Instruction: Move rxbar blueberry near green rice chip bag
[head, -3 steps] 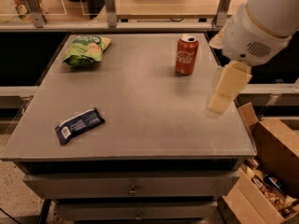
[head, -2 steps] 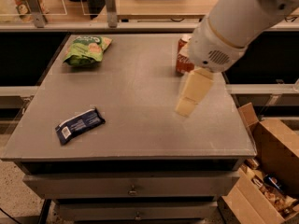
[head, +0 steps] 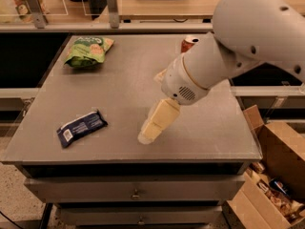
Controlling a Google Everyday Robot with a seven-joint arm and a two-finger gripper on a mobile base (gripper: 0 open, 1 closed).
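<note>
The rxbar blueberry [head: 81, 127] is a flat dark-blue wrapper with a white barcode patch, lying near the front left of the grey table [head: 119, 89]. The green rice chip bag [head: 88, 51] lies at the back left corner. My gripper [head: 148, 134] hangs from the white arm over the front middle of the table, pointing down and left, to the right of the blue bar and apart from it. It holds nothing that I can see.
A red Coca-Cola can [head: 189, 43] stands at the back right, mostly hidden behind my arm. Open cardboard boxes [head: 276, 175] sit on the floor to the right of the table. A counter with shelving runs behind the table.
My arm has swung from the right side of the table toward the front middle and lower, bringing the gripper closer to the blue bar. The objects have not moved.
</note>
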